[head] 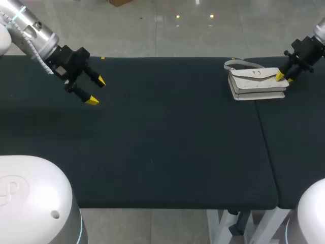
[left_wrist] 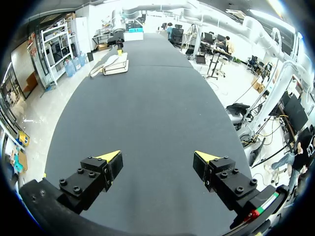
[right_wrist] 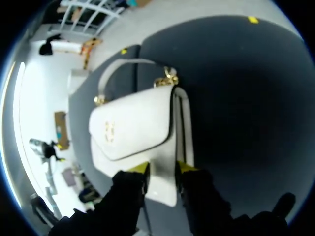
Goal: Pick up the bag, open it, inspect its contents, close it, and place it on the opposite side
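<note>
Currently the white handbag (head: 256,81) lies flat on the black table (head: 167,147), near the far edge on the right-hand side. Its flap faces up. Its long axis runs left to right, roughly parallel to that far edge.

Right gripper (head: 283,76): positioned at the right-hand short end of the handbag. In the right wrist view the right gripper (right_wrist: 162,169) has its two yellow tips set narrowly. The end of the handbag (right_wrist: 133,128) fills the gap between them and appears to touch both, so the grip reads as clamped on that end. The handbag body extends straight ahead of the fingers. The handbag is not yet raised off the table.

Strap (right_wrist: 118,66): loops out from the far side of the handbag, away from the fingers, and is attached by gold fittings (right_wrist: 170,78). It lies on the table and does not cross the grip point.

Left gripper (head: 95,90): hangs above the far left of the table with its fingers spread wide and nothing between them. In its own view the left gripper (left_wrist: 157,157) points along the table towards the handbag (left_wrist: 115,64), which is well apart from it.

Judgement: the right arm is much the nearer, so the lift falls to it. Nothing lies on the dark cover between the two grippers.
</note>
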